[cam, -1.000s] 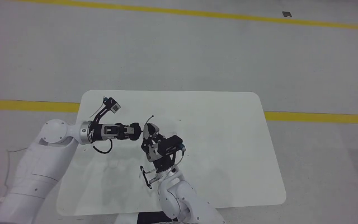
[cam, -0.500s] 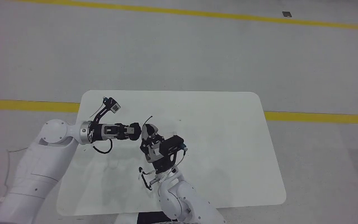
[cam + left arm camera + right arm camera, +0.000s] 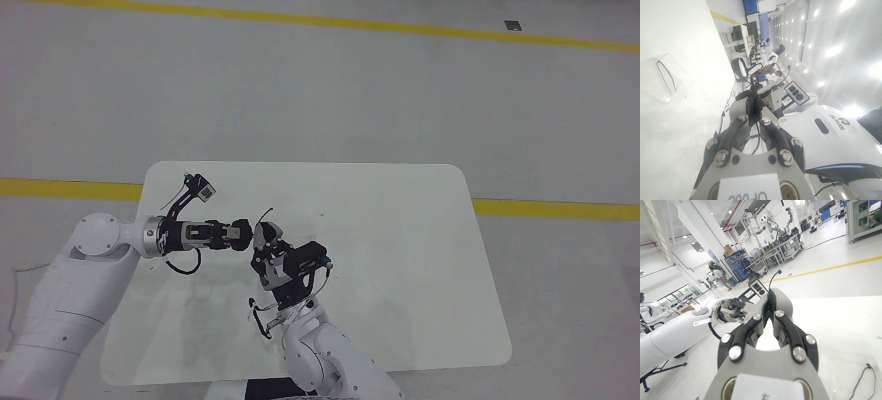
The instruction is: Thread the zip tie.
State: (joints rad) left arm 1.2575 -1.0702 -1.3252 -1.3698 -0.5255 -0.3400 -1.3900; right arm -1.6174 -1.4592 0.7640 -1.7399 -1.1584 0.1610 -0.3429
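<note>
A thin black zip tie (image 3: 268, 213) is held above the white table (image 3: 400, 260) near its left middle. Its square head (image 3: 779, 272) sticks up past my right gripper (image 3: 770, 306), which is shut on the strap just below it. My left gripper (image 3: 753, 107) meets the right gripper tip to tip, and its pads are shut on the strap's other end. From there the strap curves up to the head (image 3: 788, 66). In the top view the left gripper (image 3: 241, 235) and the right gripper (image 3: 263, 240) touch.
A second black zip tie (image 3: 666, 75) lies bent on a clear flat sheet (image 3: 683, 83) on the table, also visible as the spare tie (image 3: 866, 375) close under the right arm. The table's right half (image 3: 430, 300) is bare.
The right gripper has shifted slightly toward the left gripper; the left arm has held still.
</note>
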